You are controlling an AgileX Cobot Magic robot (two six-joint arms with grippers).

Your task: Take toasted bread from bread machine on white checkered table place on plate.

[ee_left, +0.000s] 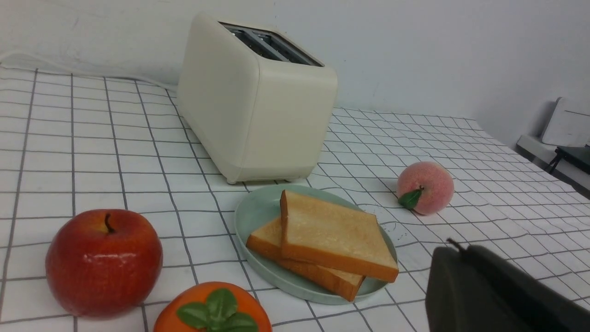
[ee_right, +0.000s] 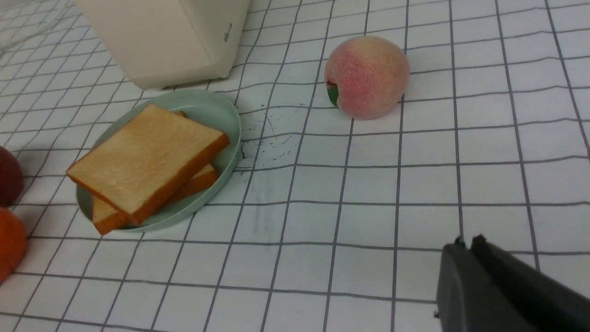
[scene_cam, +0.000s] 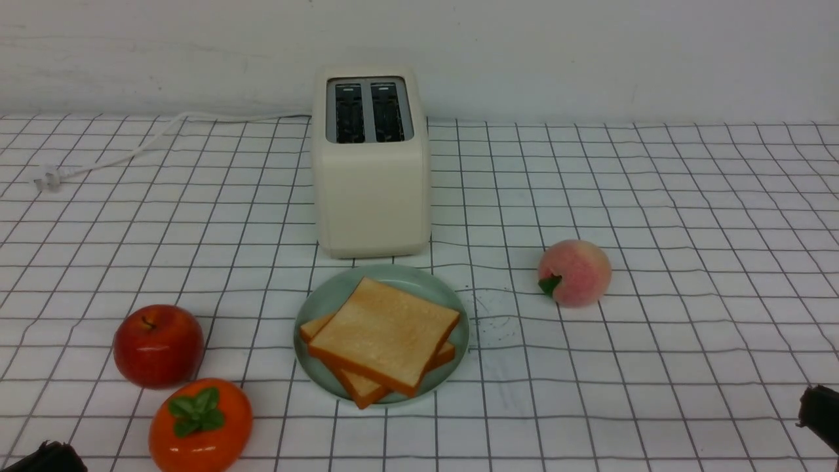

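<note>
Two slices of toasted bread [scene_cam: 385, 332] lie stacked on the mint-green plate [scene_cam: 326, 295], the upper slice askew over the lower one [scene_cam: 359, 388]. The cream bread machine [scene_cam: 371, 183] stands just behind the plate on the white checkered table [scene_cam: 655, 360], and both its slots look empty. My left gripper [ee_left: 454, 246] is shut and holds nothing, raised at the front left corner [scene_cam: 46, 455]. The right gripper [ee_right: 466, 242] is shut too, empty, at the front right edge [scene_cam: 819, 410]. The wrist views show the bread [ee_left: 329, 230] [ee_right: 145, 157] and plate [ee_left: 258, 207] [ee_right: 207, 106].
A red apple [scene_cam: 158, 345] and an orange persimmon [scene_cam: 200, 424] sit left of the plate. A peach [scene_cam: 575, 272] lies to its right. The toaster's white cord [scene_cam: 131, 154] runs to the back left. A white wall stands behind the table.
</note>
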